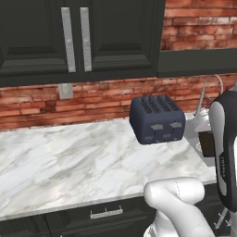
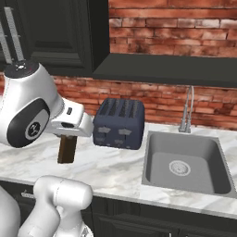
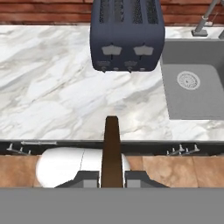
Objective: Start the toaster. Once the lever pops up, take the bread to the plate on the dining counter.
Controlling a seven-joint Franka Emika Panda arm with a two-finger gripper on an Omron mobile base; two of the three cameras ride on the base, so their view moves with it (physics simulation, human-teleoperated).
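Step in hand: I judge the toasting part over and the carry under way. I have the bread in the gripper, lifted clear of the toaster.
Jaws: closed on the bread. In the hand view the two dark fingertips press its faces at the bottom centre, and the slice stands edge-on up the middle of the frame.
Bread, other views: in the right base view it hangs as a dark brown slab at centre left, below the hand, left of the toaster and apart from it. In the left base view it sits at the right edge.
Toaster: on the marble worktop, centre right in the left base view, with the sink next to it on the right of the right base view.
Levers: two pale tabs on the toaster's front face; I cannot tell whether they are up or down.
Plate and dining counter: I cannot place either from here.
Next move: I reckon the base must drive away from this worktop to find the dining counter, keeping the grip firm so the thin slice does not slip.
Writing: small markings on the arm's wrist, too small to read. No brand legible on the toaster.
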